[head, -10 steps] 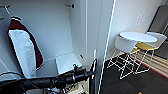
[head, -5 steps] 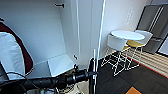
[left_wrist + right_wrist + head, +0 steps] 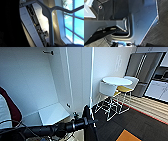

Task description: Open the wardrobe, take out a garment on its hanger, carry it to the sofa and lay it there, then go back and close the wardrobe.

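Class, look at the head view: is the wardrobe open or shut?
Open. The wardrobe shows its bare white inside and floor panel, and its door stands edge-on toward the camera. A maroon jacket hangs at the left.

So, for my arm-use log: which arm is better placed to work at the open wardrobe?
Left, probably: the left arm stretches forward by the open wardrobe, while the right wrist camera looks down at carpet.

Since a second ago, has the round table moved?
No. The table and the wardrobe door slid left in the head view together, so the camera turned; the table kept its place beside the door.
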